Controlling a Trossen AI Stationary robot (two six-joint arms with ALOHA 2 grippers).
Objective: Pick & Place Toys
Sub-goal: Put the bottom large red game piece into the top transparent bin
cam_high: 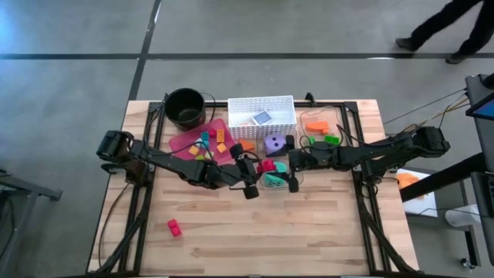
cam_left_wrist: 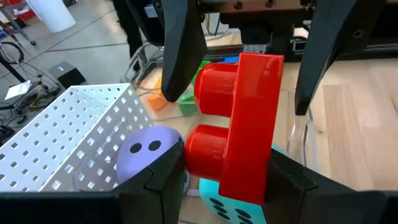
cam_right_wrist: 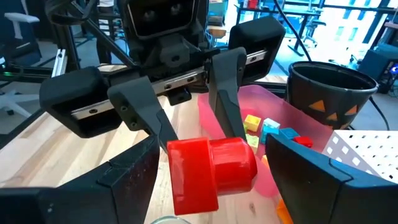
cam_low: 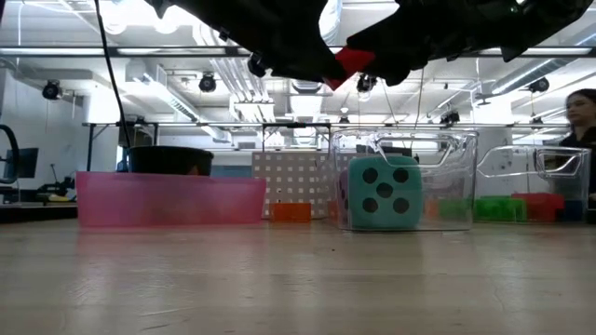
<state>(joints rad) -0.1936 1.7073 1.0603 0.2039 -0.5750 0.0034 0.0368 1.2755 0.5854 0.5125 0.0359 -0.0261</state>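
Observation:
A red brick (cam_left_wrist: 245, 118) with two round studs hangs above the table's middle, with my left gripper (cam_left_wrist: 227, 183) shut on it. My right gripper (cam_right_wrist: 211, 186) faces it from the right, open, one finger on either side of the brick and apart from it. Below them a teal dotted die (cam_low: 382, 194) sits inside a clear box (cam_low: 447, 149). A purple die (cam_high: 274, 143) stands by the white basket (cam_high: 261, 108). Another red brick (cam_high: 174, 226) lies on the table at the near left. My left gripper pinches the red brick between its two fingers, one on the lower stud's end (cam_left_wrist: 189, 152), the other on the flat back (cam_left_wrist: 270, 180). The fingers come nearly level from the table's left, slanting slightly down. The brick is lifted clear, above the teal die.
A pink tray (cam_high: 185, 143) with several small bricks lies at the back left beside a black pot (cam_high: 185, 106). Orange (cam_high: 315, 126) and green (cam_high: 332, 139) bricks lie at the back right. A person (cam_low: 582, 116) shows beyond the table's right side.

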